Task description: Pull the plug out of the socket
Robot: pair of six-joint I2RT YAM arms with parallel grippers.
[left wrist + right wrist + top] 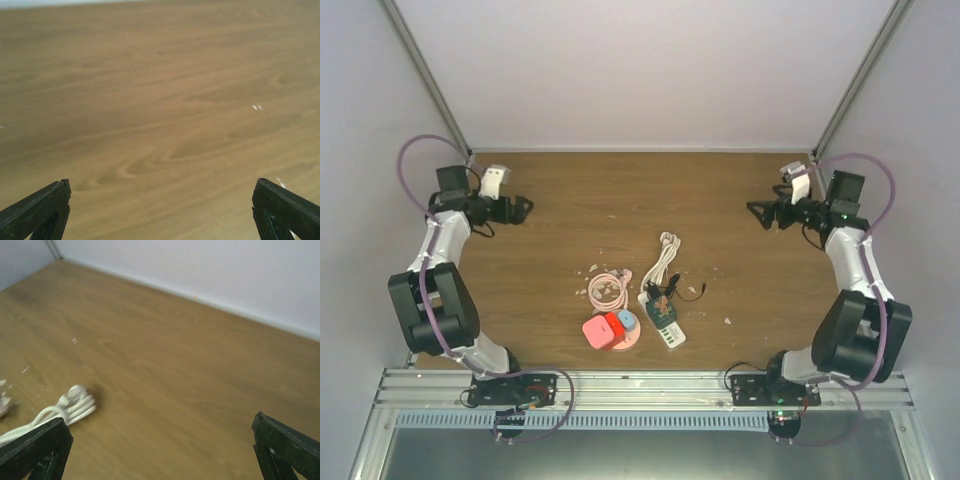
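A white power strip point(663, 325) lies near the table's front middle, with a dark plug point(660, 309) seated in it and a black lead point(691, 293) trailing right. Its bundled white cord point(665, 255) runs toward the back and also shows in the right wrist view point(67, 408). My left gripper point(525, 209) is open and empty at the far left, well away from the strip; its wrist view shows only bare wood between the fingertips point(40, 210). My right gripper point(755, 212) is open and empty at the far right.
A coiled pink cable point(608, 289) lies left of the strip. A red and pink block point(601, 331) with a blue piece point(626, 321) sits at the front middle on a pink disc. Small white crumbs point(727, 321) are scattered on the wooden table point(570, 220). Grey walls enclose the table.
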